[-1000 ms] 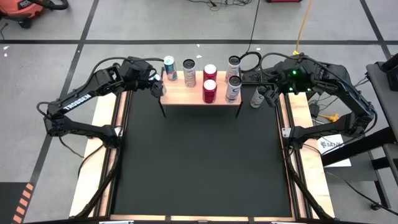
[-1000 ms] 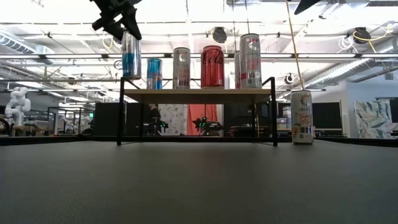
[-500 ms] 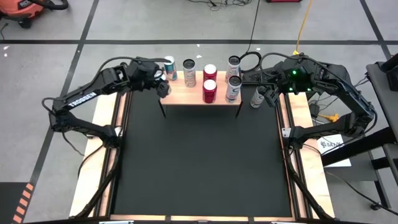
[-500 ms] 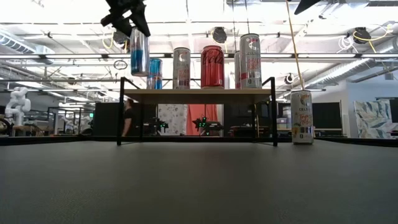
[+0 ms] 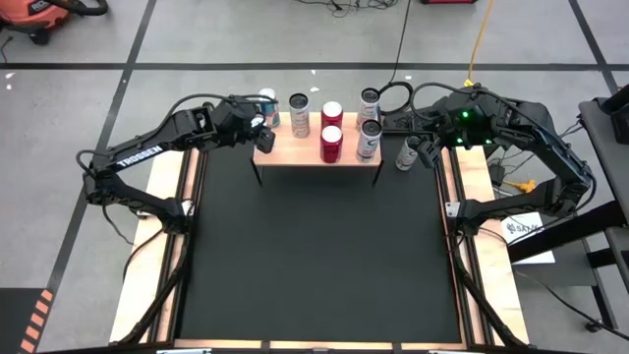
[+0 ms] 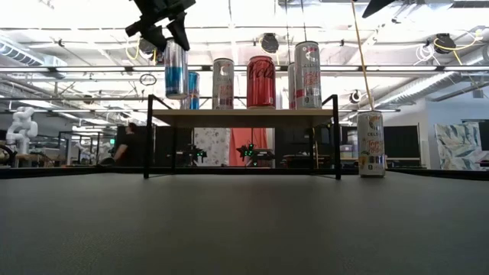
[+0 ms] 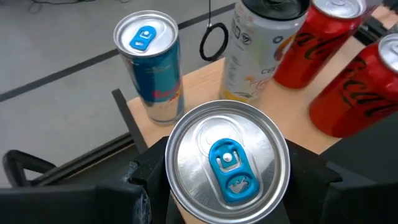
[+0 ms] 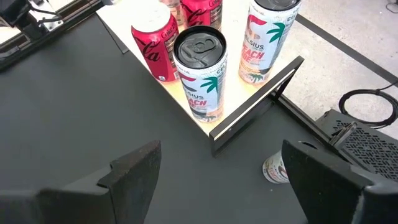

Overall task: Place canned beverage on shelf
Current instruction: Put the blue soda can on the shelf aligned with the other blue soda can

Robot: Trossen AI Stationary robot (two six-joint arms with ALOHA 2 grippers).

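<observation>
Since a second ago the left tool [image 5: 257, 128] has carried its blue-and-silver can [image 6: 175, 70] further in from the left, and it now hangs over the shelf's left front corner, the can's base just above the board. Nearest the camera on the table [image 5: 314, 256], the black mat is bare; the lone pale can [image 6: 370, 143] stands on it just off the shelf's right end, toward the table's far right corner, with the right tool [image 5: 426, 149] close beside it, its fingers [image 8: 134, 168] spread apart and holding nothing. Further back stands the shelf [image 6: 243, 114], a light-wood board on thin black legs along the table's far edge. The left tool's fingers [image 7: 140, 180] are clamped on either side of the blue-and-silver can, whose blue-tabbed lid faces the wrist camera. On the board behind it stands a second blue can [image 7: 149, 65], then a white can [image 5: 299, 113], two red cola cans [image 5: 331, 144] and two white palm-print cans [image 8: 200, 71] at the shelf's right end.
</observation>
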